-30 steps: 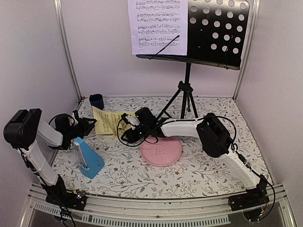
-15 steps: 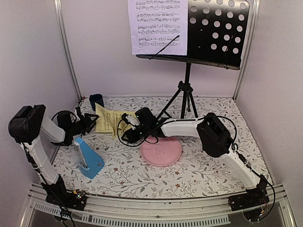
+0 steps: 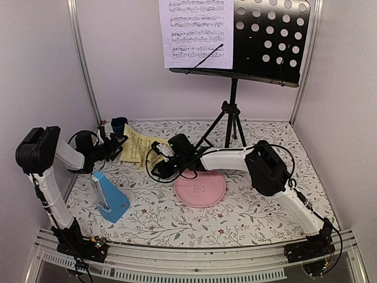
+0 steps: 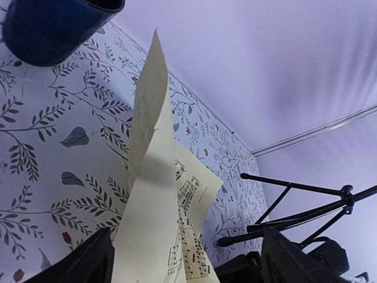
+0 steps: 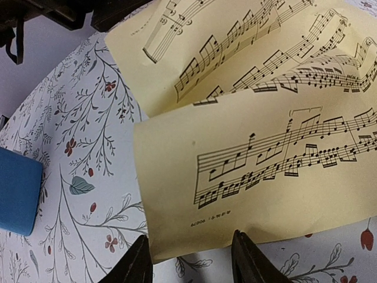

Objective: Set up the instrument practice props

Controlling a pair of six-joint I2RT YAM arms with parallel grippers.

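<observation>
Pale lilac walls (image 3: 129, 71) enclose a floral-patterned tabletop (image 3: 247, 218), seemingly evenly lit.

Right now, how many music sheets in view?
2. The white sheet stands on the music stand, left side of its desk. The yellow sheet lies buckled on the table at back left, near the dark blue cup. No others visible.

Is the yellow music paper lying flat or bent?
Bent. In the right wrist view the yellow sheet of music folds over itself; in the left wrist view one edge stands up.
</observation>
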